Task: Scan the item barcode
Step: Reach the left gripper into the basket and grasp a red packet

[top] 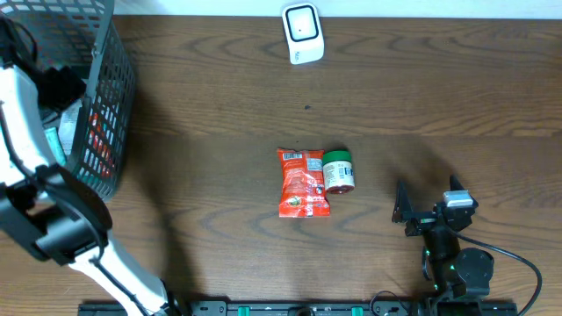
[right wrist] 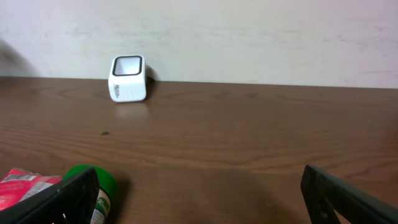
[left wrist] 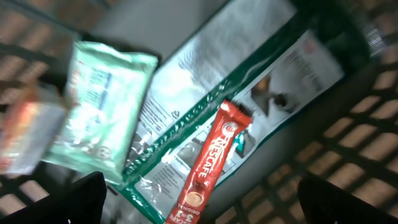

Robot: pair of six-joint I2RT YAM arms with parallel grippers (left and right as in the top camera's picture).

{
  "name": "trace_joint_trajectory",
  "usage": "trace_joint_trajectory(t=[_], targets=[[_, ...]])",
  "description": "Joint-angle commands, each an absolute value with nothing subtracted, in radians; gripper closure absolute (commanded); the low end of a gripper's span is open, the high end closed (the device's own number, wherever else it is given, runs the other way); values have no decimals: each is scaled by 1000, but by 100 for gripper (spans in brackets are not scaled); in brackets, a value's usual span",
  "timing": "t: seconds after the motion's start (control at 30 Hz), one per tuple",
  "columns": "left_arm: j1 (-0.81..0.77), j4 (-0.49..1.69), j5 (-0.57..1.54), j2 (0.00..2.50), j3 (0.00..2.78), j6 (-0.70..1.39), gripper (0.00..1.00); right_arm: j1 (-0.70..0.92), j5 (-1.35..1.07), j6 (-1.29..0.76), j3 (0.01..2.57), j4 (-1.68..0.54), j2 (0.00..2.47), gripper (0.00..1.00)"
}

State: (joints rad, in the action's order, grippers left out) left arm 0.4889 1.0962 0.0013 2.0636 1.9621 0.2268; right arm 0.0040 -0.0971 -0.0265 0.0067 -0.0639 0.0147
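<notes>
A white barcode scanner (top: 303,33) stands at the table's far edge and also shows in the right wrist view as the scanner (right wrist: 127,78). A red snack packet (top: 303,182) and a green-lidded jar (top: 338,171) lie side by side mid-table. My right gripper (top: 428,198) rests open to their right, with the jar (right wrist: 93,186) well clear of its left finger and nothing between the jaws. My left gripper (left wrist: 205,208) is open inside the basket (top: 105,105), hovering over a red Nescafe stick (left wrist: 208,165), a mint-green pack (left wrist: 99,106) and a large white-and-green bag (left wrist: 249,81), holding nothing.
The dark wire basket stands at the table's left edge with my left arm (top: 26,132) reaching into it. Its mesh wall (left wrist: 367,137) shows around the items. Bare brown tabletop (top: 421,96) lies between the scanner and the right gripper.
</notes>
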Motion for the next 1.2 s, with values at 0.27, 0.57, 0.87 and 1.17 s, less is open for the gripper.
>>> trace_joint_trajectory(t=[0.27,0.57,0.87,1.17], targets=[[487,1129,70,2227,1948,157,25,-6,-95,-29,6,-68,12,1],[487,1070,71,2250,1868,157,46,-6,-95,-29,6,-68,12,1],[487,999,71,2250,1778,157,77,-6,-95,-29,6,-68,12,1],[517,1029,67,2021,1889,180,93,-6,-95,-29,6,-68,12,1]])
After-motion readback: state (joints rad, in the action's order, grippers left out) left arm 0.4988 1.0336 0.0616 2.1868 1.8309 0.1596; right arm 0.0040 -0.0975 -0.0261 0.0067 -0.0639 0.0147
